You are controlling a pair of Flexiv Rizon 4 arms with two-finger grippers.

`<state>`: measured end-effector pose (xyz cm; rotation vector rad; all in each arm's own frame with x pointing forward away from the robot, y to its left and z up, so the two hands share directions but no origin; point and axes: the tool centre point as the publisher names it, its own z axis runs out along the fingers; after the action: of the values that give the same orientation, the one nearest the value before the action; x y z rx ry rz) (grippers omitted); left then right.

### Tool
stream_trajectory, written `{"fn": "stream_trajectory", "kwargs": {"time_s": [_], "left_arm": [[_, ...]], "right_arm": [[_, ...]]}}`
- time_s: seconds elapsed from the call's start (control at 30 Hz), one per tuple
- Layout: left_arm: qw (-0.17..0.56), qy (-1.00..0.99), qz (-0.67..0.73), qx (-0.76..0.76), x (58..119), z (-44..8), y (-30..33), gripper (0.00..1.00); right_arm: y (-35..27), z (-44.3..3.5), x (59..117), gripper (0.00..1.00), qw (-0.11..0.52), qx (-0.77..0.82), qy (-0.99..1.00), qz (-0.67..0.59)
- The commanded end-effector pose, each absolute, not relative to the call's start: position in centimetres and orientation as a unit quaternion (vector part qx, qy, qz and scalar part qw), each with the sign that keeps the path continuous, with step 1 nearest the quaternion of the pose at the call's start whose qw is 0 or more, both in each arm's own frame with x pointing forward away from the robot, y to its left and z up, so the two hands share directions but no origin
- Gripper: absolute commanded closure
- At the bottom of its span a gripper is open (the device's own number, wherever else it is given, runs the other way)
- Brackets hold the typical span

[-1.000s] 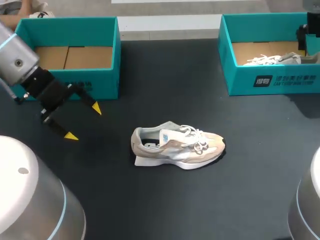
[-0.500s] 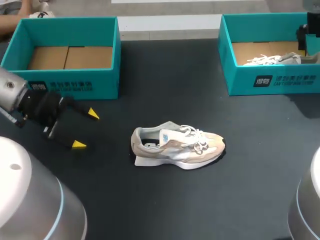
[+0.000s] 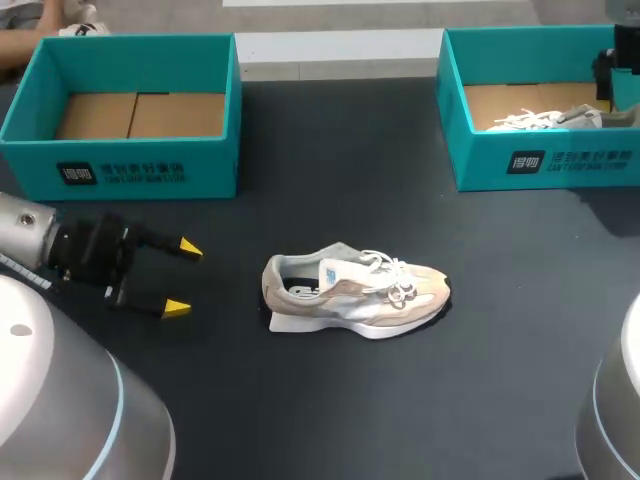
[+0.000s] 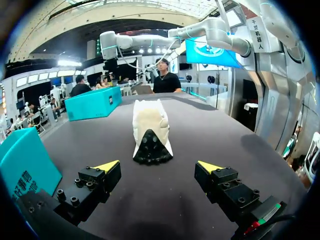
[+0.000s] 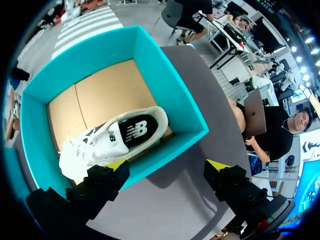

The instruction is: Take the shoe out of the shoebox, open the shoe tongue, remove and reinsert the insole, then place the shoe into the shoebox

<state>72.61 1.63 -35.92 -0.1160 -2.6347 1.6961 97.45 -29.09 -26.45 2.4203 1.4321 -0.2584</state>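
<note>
dark counter [image 3: 330,180] carries two teal boxes: left shoebox [image 3: 140,170] empty, right shoebox [image 3: 560,160] with second shoe [image 5: 115,137] inside. shoe [image 3: 355,292] stands on sole mid-counter, outside both, heel toward left end effector [image 3: 184,277]. judged light, soft upper, stiff sole; take by heel collar. beige-white, white laces. left end effector wide open, empty; right end effector [image 5: 167,165] wide open over right shoebox

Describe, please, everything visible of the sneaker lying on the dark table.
The sneaker is beige and cream with white laces, a white sole and a blue patch near the laces. It rests on its sole on the dark table, heel toward the left pincer, toe the other way. Nothing but the table touches it.
</note>
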Motion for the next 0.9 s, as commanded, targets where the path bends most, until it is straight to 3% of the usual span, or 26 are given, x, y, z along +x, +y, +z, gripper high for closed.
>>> {"fn": "stream_trajectory", "kwargs": {"time_s": [0.03, 0.9], "left_arm": [[-0.011, -0.838, 0.546, -0.016, 71.9, -36.6, 1.3, 0.00], [-0.019, -0.839, 0.544, -0.009, 71.8, -38.0, -1.3, 0.00]], "right_arm": [[-29.1, -26.5, 97.4, 0.00, 0.159, 0.846, 0.500, -0.089], [-29.1, -26.5, 97.4, 0.00, 0.159, 0.846, 0.500, -0.089]]}}
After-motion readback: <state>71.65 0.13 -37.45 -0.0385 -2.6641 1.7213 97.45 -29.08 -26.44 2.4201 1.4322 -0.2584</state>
